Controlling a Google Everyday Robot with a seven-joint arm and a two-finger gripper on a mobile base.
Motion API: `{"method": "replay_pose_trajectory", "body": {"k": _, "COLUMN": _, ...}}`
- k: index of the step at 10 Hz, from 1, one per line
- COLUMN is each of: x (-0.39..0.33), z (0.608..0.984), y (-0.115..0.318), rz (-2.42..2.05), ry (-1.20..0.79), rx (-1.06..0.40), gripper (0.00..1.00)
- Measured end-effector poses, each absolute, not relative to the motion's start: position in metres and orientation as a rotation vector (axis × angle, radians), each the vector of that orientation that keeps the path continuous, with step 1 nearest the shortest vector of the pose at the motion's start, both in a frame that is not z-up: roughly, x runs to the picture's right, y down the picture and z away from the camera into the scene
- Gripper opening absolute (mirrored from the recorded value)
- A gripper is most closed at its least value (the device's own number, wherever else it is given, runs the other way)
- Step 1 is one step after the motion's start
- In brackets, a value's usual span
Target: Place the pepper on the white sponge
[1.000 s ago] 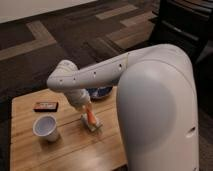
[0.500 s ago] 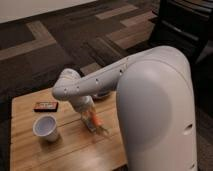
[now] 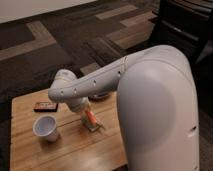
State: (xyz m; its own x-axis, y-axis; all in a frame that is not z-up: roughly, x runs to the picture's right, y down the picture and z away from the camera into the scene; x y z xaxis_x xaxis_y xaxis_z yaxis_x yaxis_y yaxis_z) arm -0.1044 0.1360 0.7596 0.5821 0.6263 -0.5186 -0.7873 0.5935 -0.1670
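Note:
The pepper (image 3: 91, 118), small and orange-red, is tilted in the air beside the white sponge (image 3: 94, 128), a small off-white block also above the wooden table (image 3: 70, 155). My gripper (image 3: 85, 112) reaches down from the white arm right at the pepper's upper end. The arm hides most of the gripper, so I cannot tell whether it holds the pepper or merely touches it.
A white paper cup (image 3: 46, 128) stands on the table left of the sponge. A flat dark packet with orange print (image 3: 45, 106) lies behind the cup. A dark bowl-like object (image 3: 102, 95) sits behind the arm. My large white body (image 3: 160, 110) fills the right side. Carpeted floor lies beyond the table.
The arm's elbow has sunk slightly and shifted a little left. The pepper and sponge move along with the gripper.

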Motion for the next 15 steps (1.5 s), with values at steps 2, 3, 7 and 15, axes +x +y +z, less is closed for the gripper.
{"method": "replay_pose_trajectory", "body": {"k": 2, "x": -0.099, "z": 0.764, "y": 0.141, "rz": 0.849, "ry": 0.424, "rx": -0.423, "gripper": 0.00}}
{"method": "replay_pose_trajectory", "body": {"k": 3, "x": -0.097, "z": 0.767, "y": 0.142, "rz": 0.851, "ry": 0.410, "rx": -0.431, "gripper": 0.00}}
{"method": "replay_pose_trajectory", "body": {"k": 7, "x": -0.099, "z": 0.774, "y": 0.146, "rz": 0.845, "ry": 0.373, "rx": -0.477, "gripper": 0.24}}
{"method": "replay_pose_trajectory", "body": {"k": 15, "x": -0.109, "z": 0.766, "y": 0.141, "rz": 0.842, "ry": 0.374, "rx": -0.498, "gripper": 0.80}}
